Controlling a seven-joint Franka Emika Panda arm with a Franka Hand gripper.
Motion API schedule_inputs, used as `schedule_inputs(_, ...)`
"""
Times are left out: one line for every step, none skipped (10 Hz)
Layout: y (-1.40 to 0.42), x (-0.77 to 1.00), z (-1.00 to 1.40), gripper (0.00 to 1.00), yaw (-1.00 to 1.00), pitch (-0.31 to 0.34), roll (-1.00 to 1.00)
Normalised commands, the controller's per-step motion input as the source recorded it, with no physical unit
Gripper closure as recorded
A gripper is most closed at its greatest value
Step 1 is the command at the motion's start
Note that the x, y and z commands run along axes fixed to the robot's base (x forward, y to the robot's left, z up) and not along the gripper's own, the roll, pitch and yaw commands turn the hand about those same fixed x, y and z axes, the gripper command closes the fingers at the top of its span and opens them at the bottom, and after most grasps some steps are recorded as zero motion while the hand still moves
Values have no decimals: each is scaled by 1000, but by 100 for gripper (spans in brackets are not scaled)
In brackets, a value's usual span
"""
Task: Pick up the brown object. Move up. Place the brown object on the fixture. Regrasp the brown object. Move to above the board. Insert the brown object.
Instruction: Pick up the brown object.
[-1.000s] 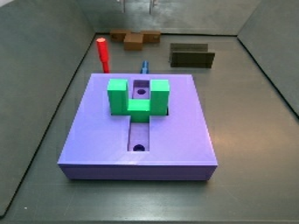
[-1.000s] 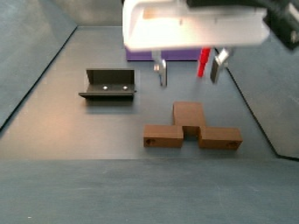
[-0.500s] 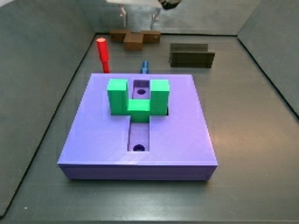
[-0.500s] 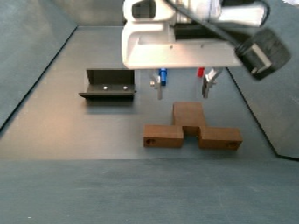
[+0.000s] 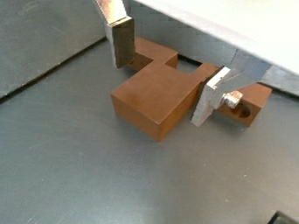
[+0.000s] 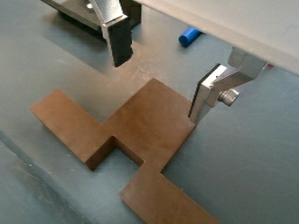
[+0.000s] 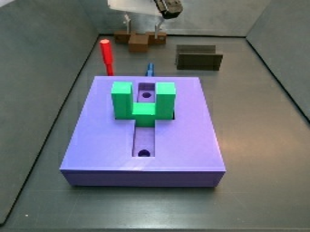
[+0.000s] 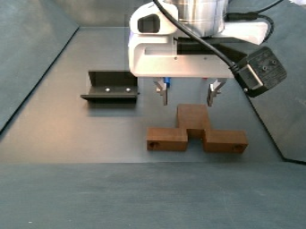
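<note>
Wrist view: gripper (image 5: 163, 66), silver fingers spread apart, straddles the T-shaped brown wooden block, the brown object (image 5: 158, 98), lying on the grey floor. Side view: gripper (image 8: 189, 93) just above it. Pick-up step; next, descend and close.

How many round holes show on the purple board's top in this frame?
2. One sits in the board's groove near the front edge; the other is in the groove behind the green block, seen between its prongs. The gripper hangs far behind, over the brown object. More may be hidden.

No text, label, brand or number readable anywhere; the gripper (image 8: 188, 93), jaws apart just above the brown object (image 8: 191, 131), carries none.
</note>
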Motion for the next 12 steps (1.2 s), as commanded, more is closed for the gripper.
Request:
schedule_inputs(-57, -191, -269, 0, 0, -67, 0)
schedule_inputs(0, -200, -337, 0, 0, -59, 61)
schedule_inputs(0, -254, -249, 0, 0, -67, 81)
schedule_inputs(0, -54, -186, 0, 0, -23, 41)
schedule_inputs(0, 0, -177, 0, 0, 0, 101)
schedule_inputs(0, 0, -200, 0, 0, 0, 76)
schedule_inputs(11, 0, -220, 0, 0, 0, 83)
schedule_inputs(0, 60, -166, 0, 120, 0, 164)
schedule_inputs(-46, 26, -163, 0, 149, 0, 211)
schedule_inputs(0, 0, -149, 0, 129, 0, 153)
schedule_inputs(0, 0, -217, 0, 180, 20, 230)
schedule_inputs(0, 0, -214, 0, 200, 20, 187)
